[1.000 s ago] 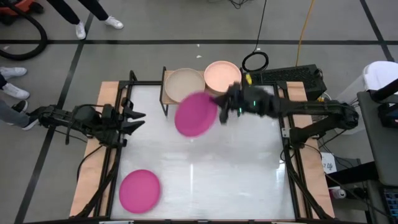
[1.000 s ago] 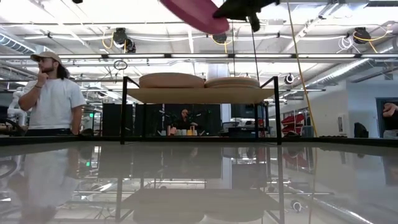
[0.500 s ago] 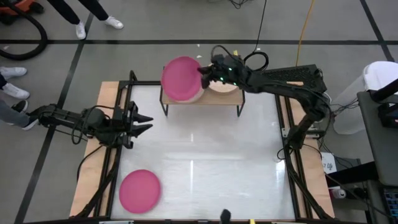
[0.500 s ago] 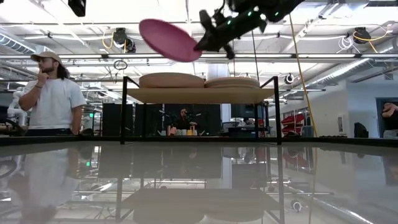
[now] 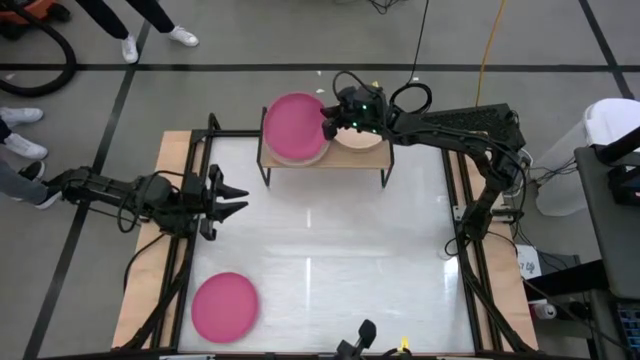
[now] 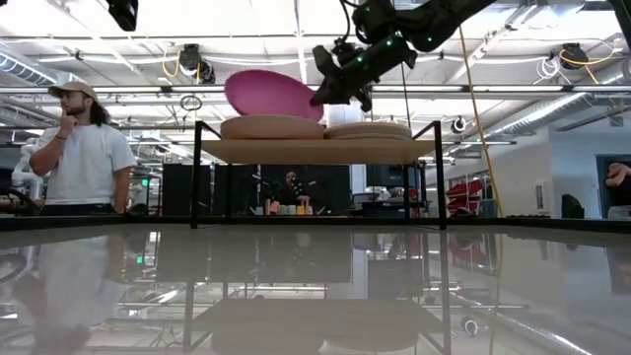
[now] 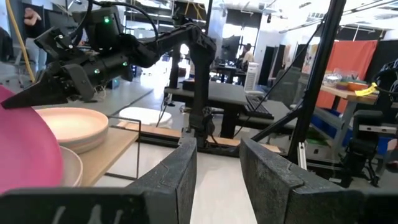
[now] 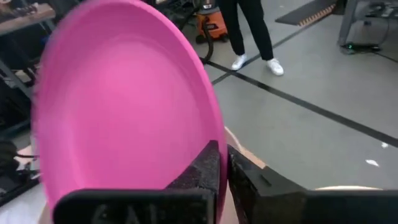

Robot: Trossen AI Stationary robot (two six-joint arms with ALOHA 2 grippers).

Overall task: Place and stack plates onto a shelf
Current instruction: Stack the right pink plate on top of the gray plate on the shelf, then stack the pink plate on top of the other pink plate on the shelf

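While held tilted over the shelf's left stack, pink plate not yet down; rim pinched between right gripper's fingers, clamped tight on it. Judged mid-placing: next, levelling the plate, lowering it square onto the beige plate beneath, then parting the fingers and backing away without dragging the stack. Beside it on the same shelf, a peach plate, partly under the arm. Nothing lying in any of these plates, so far as visible. Farther out, near the tabletop's front-left corner, a second pink plate, flat and still to be shelved. At the tabletop's left edge, left gripper waiting, fingers spread apart, holding nothing. Beyond the tabletop, a person standing in the room.
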